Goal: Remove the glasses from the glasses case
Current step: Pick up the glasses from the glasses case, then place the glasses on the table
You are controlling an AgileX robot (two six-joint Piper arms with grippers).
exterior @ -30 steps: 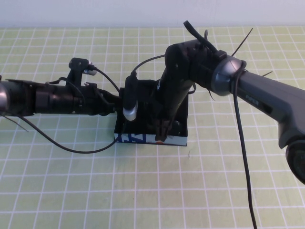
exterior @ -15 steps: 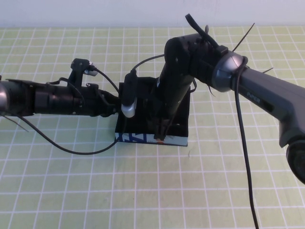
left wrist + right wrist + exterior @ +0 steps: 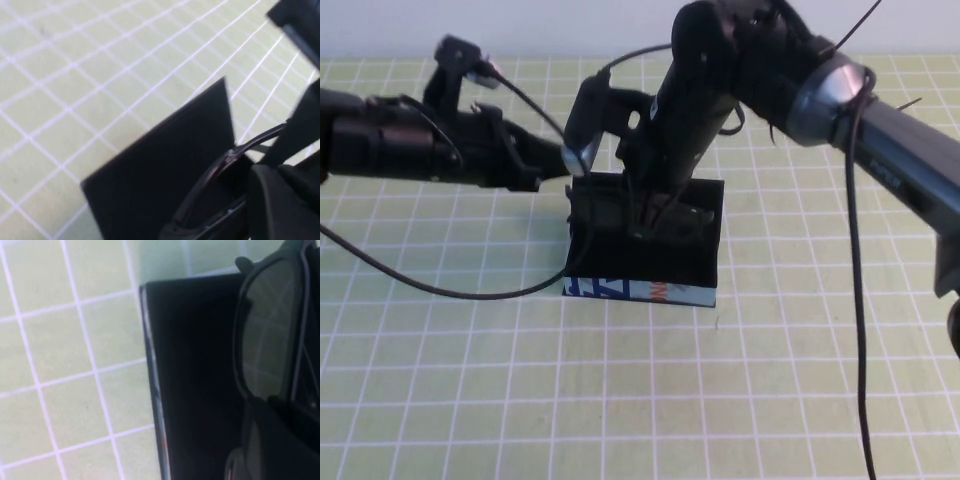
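Glasses above open case, mid-table | my right gripper raised above it, pinching frame to lift it | my left gripper at case's far-left edge, holding lid back I judge; jaws unreadable

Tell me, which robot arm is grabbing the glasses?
The right gripper, raised above the open glasses case, is shut on the glasses. The left gripper only hovers beside the case.

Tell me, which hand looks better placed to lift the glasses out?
The right hand: it is shut on the glasses above the open glasses case. The left hand sits at the case's far left edge.
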